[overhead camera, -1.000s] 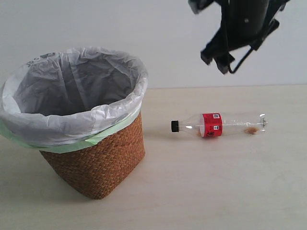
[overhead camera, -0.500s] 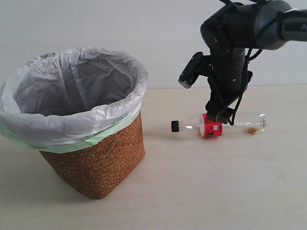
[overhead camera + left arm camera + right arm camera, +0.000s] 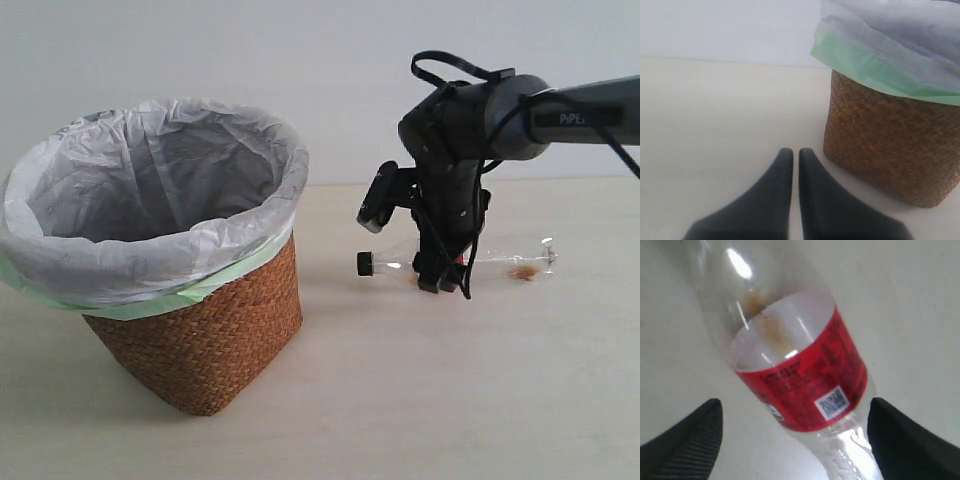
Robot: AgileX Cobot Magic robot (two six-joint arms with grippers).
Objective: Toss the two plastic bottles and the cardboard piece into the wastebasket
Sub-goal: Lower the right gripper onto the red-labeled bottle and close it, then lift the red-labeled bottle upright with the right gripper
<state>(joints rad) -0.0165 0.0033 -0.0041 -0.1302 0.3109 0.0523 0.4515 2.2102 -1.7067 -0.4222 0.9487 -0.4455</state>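
The table (image 3: 450, 400) bears a wastebasket (image 3: 200, 340) and a red-labelled bottle (image 3: 505, 260).

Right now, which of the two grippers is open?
The right gripper: it is spread wide on either side of the red-labelled bottle. The left gripper is shut, empty, beside the wastebasket.

Brown woven wastebasket (image 3: 215, 345) w/ white bag (image 3: 150, 170), pale green edge; clear bottle (image 3: 500, 262) w/ red label (image 3: 805, 385), blk cap (image 3: 364, 263); light beige table (image 3: 450, 400).

the wastebasket (image 3: 200, 340) stands left on the table (image 3: 450, 400); the bottle (image 3: 505, 258) lies right of it, under the right tool (image 3: 446, 285).
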